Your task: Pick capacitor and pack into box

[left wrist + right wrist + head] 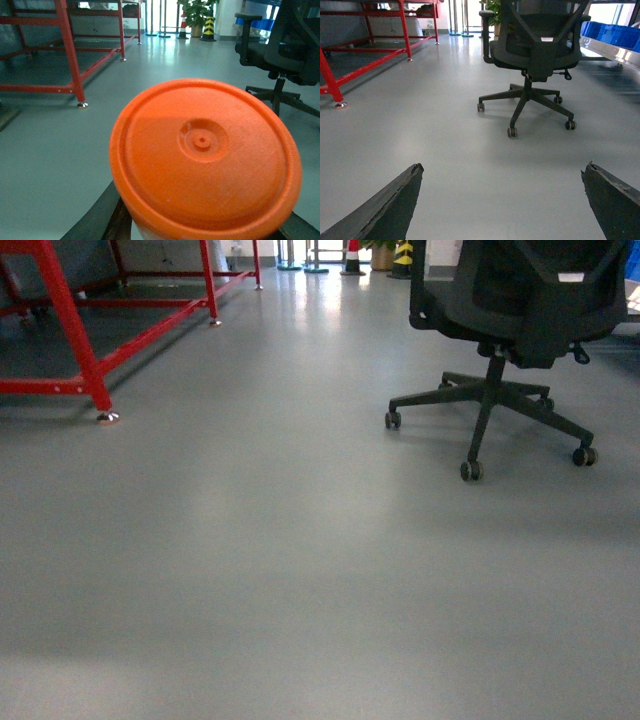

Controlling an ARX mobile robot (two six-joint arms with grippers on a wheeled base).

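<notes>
Orange-capped capacitor (205, 160) sits clamped in the left claw (200, 230), the right claw (502, 200) spread empty over grey floor (300, 570); next, finding the unseen box.

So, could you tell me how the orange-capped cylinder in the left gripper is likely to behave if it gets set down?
The orange-capped cylinder looks rigid, moulded plastic, so it probably won't flex. Its round shape suggests it would roll if laid sideways. The flat cap hints it could stand upright, though its lower body is hidden, so tipping risk is unclear.

Grey floor (300, 570), red frame (70, 330), black office chair (500, 300)
</notes>
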